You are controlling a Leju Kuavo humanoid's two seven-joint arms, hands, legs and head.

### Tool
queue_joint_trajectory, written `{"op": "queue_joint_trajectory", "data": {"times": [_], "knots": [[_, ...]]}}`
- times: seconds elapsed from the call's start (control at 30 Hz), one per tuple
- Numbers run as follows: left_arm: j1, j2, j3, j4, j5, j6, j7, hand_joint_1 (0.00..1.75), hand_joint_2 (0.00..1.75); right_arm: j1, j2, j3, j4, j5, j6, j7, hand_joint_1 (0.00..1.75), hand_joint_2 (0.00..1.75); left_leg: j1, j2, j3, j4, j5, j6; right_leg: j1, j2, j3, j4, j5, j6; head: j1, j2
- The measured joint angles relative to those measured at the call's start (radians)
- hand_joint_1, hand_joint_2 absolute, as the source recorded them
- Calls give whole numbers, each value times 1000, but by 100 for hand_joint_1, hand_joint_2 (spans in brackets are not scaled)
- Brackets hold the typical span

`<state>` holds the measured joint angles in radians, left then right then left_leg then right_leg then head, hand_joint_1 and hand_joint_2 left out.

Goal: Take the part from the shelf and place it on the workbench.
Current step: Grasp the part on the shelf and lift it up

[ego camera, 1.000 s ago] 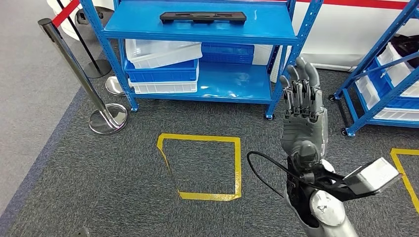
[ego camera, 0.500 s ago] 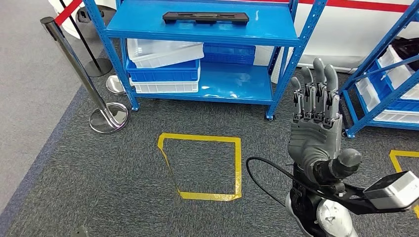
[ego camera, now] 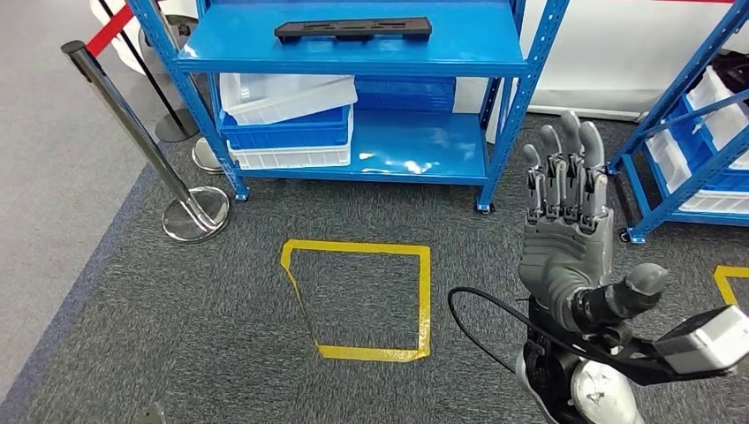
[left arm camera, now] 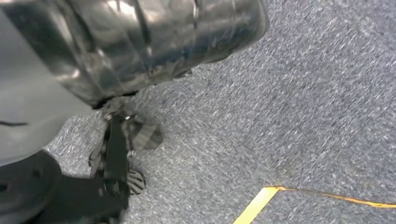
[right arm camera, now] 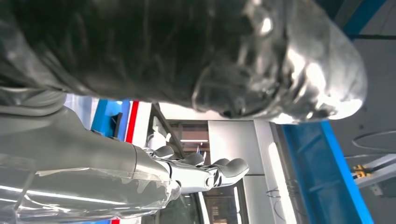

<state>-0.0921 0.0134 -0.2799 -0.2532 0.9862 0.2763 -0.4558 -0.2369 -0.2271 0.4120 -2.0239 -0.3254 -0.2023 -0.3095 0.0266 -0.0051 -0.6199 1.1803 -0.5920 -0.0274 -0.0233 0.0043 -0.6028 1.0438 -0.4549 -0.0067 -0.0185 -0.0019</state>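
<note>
Even, bright overhead light fills the head view, which is sharp throughout; soft glare patches sit on the lower blue shelf at 12 o'clock, and the chrome post at 10 o'clock shines. Shadows on the carpet are faint. The left wrist view is smeared by motion blur, the carpet streaked. In the right wrist view a dark, out-of-focus cover shows white glare toward 2 o'clock.

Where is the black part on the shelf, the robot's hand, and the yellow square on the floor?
Black part (ego camera: 353, 29): head view, middle of its top face.
Right hand (ego camera: 566, 225): head view, back of the raised hand.
Yellow tape square (ego camera: 358, 248): head view, its far edge.
</note>
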Motion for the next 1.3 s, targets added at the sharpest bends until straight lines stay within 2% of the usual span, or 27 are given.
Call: {"op": "queue_joint_trajectory", "data": {"times": [0.03, 0.07, 0.1, 0.13, 0.17, 0.23, 0.27, 0.33, 0.4, 0.47, 0.53, 0.57, 0.6, 0.63, 0.7, 0.77, 0.87, 0.93, 0.97, 1.03, 1.07, 1.1, 1.13, 1.17, 1.23, 1.27, 1.3], "knots": [[0, 1, -1, 0, 0, 0, 0, 0, 0, 0, 0, 0, 0, 0, 0, 2, 0, 0, -1, 0, -38, 65, -19, 1, 3, -1, 0, 0, -1, -3, 0, 0], [1, 1, -2, 0, -1, 1, 1, 0, 0, 1, 0, 0, 0, 0, 0, 4, 0, 0, -3, 0, -67, 107, -22, 3, 7, -1, 2, 1, -3, -6, 0, 0], [2, 1, -2, 1, -1, 1, 2, 0, 0, 1, -1, 0, 0, 0, 0, 6, 0, 0, -5, 0, -79, 114, -6, 8, 11, 0, 4, 1, -5, -9, 0, 0], [3, 1, -2, 1, -2, 1, 2, 0, 0, 1, -1, 0, 0, 0, 0, 7, 0, 0, -8, 0, -69, 79, 30, 15, 14, 0, 8, 1, -7, -11, 0, 0], [2, 1, -2, 1, -2, 1, 3, 0, 0, 1, -2, 0, 0, 0, 0, 7, 0, 0, -13, 0, -46, 17, 73, 25, 18, 1, 13, 1, -9, -12, 0, 0], [0, 3, -2, 1, -3, 2, 5, 0, 0, 0, -3, 0, 0, 0, 0, 10, 0, 0, -23, 1, 4, -100, 127, 46, 23, 1, 19, 1, -13, -11, 2, 0], [-1, 4, -3, 1, -4, 2, 6, 0, 0, 1, -3, 0, 0, 1, 0, 12, 0, 0, -27, 1, 18, -132, 132, 52, 23, 1, 19, 0, -14, -8, 2, 0], [-2, 4, -6, 1, -6, 2, 7, 0, 0, 1, -5, 1, 1, 2, 1, 18, 0, 0, -31, 0, 25, -153, 129, 56, 21, 1, 15, -2, -12, 0, 2, 0], [0, 3, -9, 2, -7, 3, 10, 0, 0, 3, -9, 1, 1, 2, 0, 20, 0, 0, -25, 1, 33, -170, 134, 58, 22, -1, 13, 3, -18, 11, 2, 0], [0, 1, -12, 2, -10, 3, 13, 0, 0, 4, -13, 1, 1, 2, -1, 23, 0, 0, -18, 4, 44, -184, 140, 60, 22, -1, -15, 66, -58, 21, 5, 0], [-1, 1, -17, 2, -12, 3, 14, 0, 0, 7, -15, 1, 3, 0, -3, 25, 0, 0, -18, 4, 46, -185, 139, 64, 18, -1, -73, 184, -111, 28, 6, 0], [-1, 1, -20, 2, -13, 3, 15, 0, 0, 10, -16, 1, 4, -1, -4, 27, 0, 0, -18, 3, 46, -184, 138, 64, 15, -1, -98, 231, -123, 31, 6, 0], [-1, 1, -22, 2, -14, 3, 16, 0, 0, 12, -17, 1, 6, -2, -5, 28, 0, 0, -18, 3, 46, -183, 137, 64, 11, -1, -109, 247, -118, 34, 7, 0], [-1, 1, -24, 2, -15, 3, 17, 0, 0, 13, -18, 1, 7, -2, -5, 29, 0, 0, -17, 2, 47, -181, 134, 62, 8, -1, -103, 229, -95, 37, 6, 0], [0, -1, -27, 3, -16, 3, 20, 0, 0, 12, -21, 1, 7, 8, -6, 34, 0, 0, -14, 0, 48, -172, 127, 55, 2, -1, -51, 116, -31, 40, 6, 0], [-2, -2, -30, 3, -17, 3, 21, 0, 0, 11, -23, 1, 8, 35, -13, 45, 0, 0, -15, -5, 42, -159, 120, 43, 4, 0, -5, 24, -5, 34, 7, 0], [-3, -2, -34, 4, -17, 2, 23, 0, 0, 11, -27, 2, 8, 71, -22, 60, 0, 0, -15, -11, 35, -156, 120, 27, 9, -2, 2, 6, -6, 17, 5, 0], [-2, -4, -37, 4, -17, 2, 24, 0, 0, 9, -29, 4, 9, 82, -26, 65, 0, 0, -13, -9, 26, -134, 103, 18, 7, -10, 5, 1, -4, 5, 4, 0], [-2, -5, -37, 5, -17, 2, 25, 0, 0, 9, -29, 5, 9, 85, -27, 67, 0, 0, -12, -7, 8, -97, 80, 14, 5, -15, 7, -1, -4, 0, 3, 0], [-3, -5, -39, 6, -17, 4, 29, 0, 0, 9, -29, 7, 9, 91, -29, 70, 0, 0, -12, -3, -52, 25, 23, 7, 7, -27, 8, -2, -6, -6, 1, 0], [-2, -5, -40, 7, -17, 4, 30, 0, 0, 9, -29, 7, 9, 92, -29, 72, 0, 0, -11, -3, -82, 81, 5, 6, 8, -33, 8, -2, -7, -9, 1, 0], [-1, -5, -42, 7, -17, 5, 32, 0, 0, 9, -29, 8, 9, 93, -30, 73, 0, 0, -12, -2, -100, 112, 3, 6, 10, -39, 9, -2, -8, -10, 1, 0], [1, -5, -43, 8, -17, 5, 32, 0, 0, 9, -29, 8, 9, 93, -30, 74, 0, 0, -12, -1, -100, 107, 20, 9, 11, -45, 11, -2, -9, -11, 1, 0], [2, -5, -44, 8, -17, 5, 33, 0, 0, 9, -29, 9, 9, 94, -30, 75, 0, 0, -13, 5, -80, 62, 54, 13, 12, -52, 14, -2, -11, -12, 1, 0], [-1, -5, -45, 8, -17, 5, 33, 0, 0, 9, -29, 9, 9, 97, -31, 76, 0, 0, -23, 41, -18, -72, 117, 27, 17, -67, 22, -1, -16, -8, 1, 0], [-4, -5, -46, 8, -17, 5, 33, 0, 0, 9, -30, 10, 9, 98, -32, 77, 0, 0, -29, 58, 6, -121, 132, 34, 19, -74, 24, -1, -19, -5, 1, 0], [-6, -4, -47, 8, -18, 5, 33, 0, 0, 10, -30, 10, 9, 101, -33, 77, 0, 0, -34, 67, 16, -145, 134, 38, 21, -82, 26, -1, -20, -1, 1, 0]]}}
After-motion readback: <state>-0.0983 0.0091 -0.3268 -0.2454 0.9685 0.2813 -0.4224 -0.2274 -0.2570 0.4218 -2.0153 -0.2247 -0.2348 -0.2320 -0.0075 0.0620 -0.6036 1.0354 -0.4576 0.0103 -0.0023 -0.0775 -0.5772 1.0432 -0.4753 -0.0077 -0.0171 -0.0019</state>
